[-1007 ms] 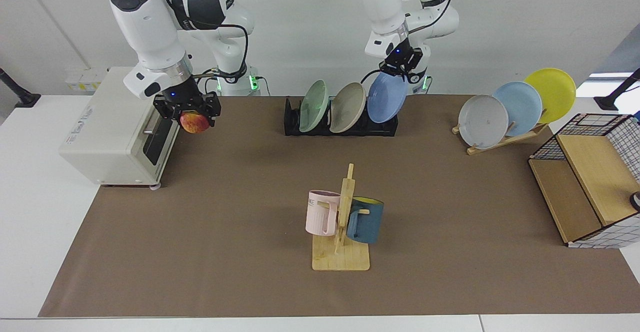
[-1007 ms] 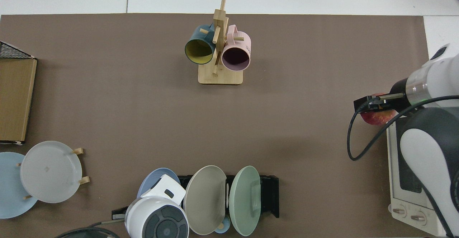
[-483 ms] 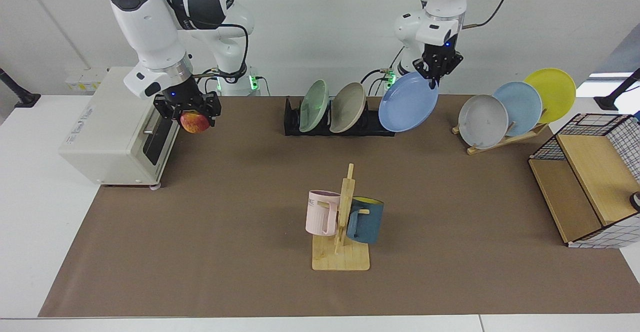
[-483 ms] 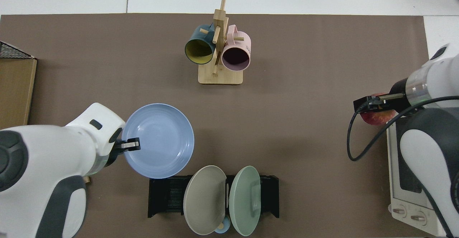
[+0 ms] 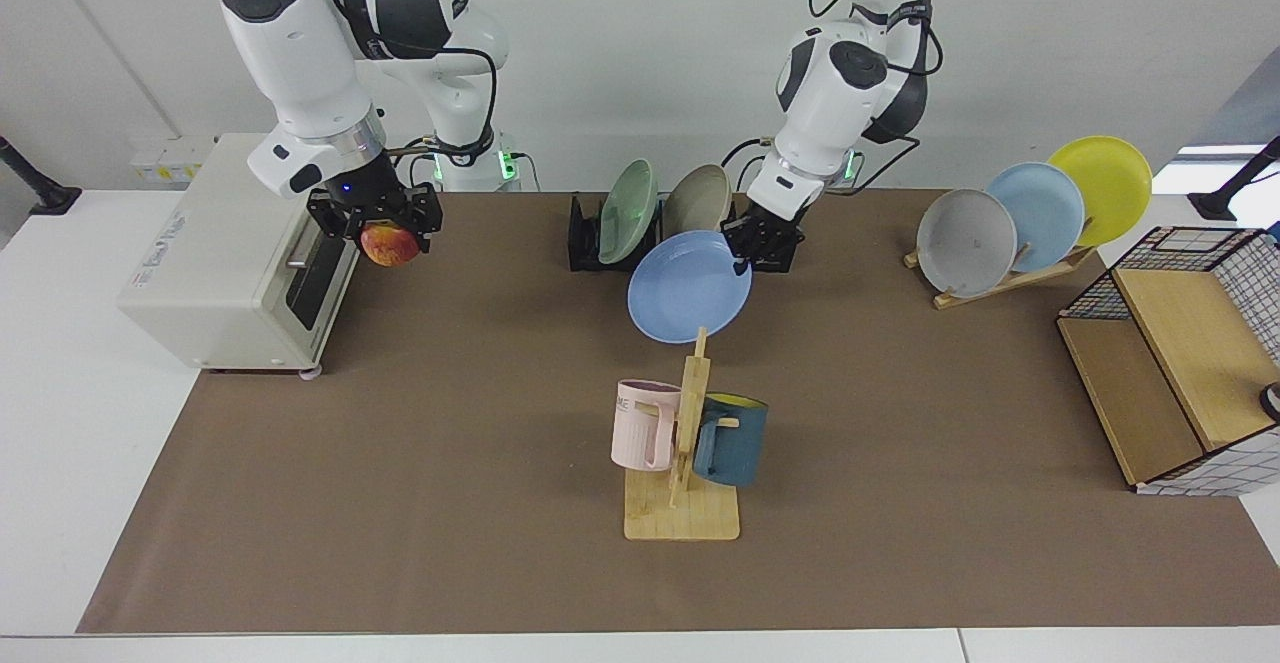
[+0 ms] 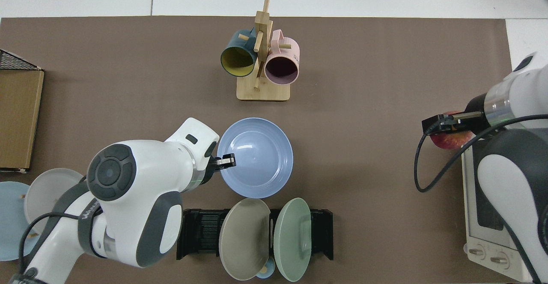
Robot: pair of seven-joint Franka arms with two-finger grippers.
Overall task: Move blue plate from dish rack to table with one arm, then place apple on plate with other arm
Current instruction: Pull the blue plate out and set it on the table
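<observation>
My left gripper (image 5: 745, 255) (image 6: 226, 162) is shut on the rim of the blue plate (image 5: 689, 287) (image 6: 256, 157). It holds the plate nearly level above the brown mat, just in front of the black dish rack (image 5: 585, 233) (image 6: 201, 232) and behind the mug stand. A beige and a green plate still stand in the rack. My right gripper (image 5: 385, 228) (image 6: 447, 123) is shut on the apple (image 5: 390, 244) (image 6: 450, 140) and hangs in the air by the toaster oven's front.
A wooden mug stand (image 5: 684, 503) (image 6: 262, 91) with a pink and a dark blue mug stands mid-mat. The white toaster oven (image 5: 225, 263) sits at the facing view's left. A wooden plate stand (image 5: 1010, 278) and a wire basket (image 5: 1180, 363) are at its right.
The left arm lifted the blue plate out of the rack, swung it out, then brought it down and across to the space between rack and mug stand. The right arm stayed still.
</observation>
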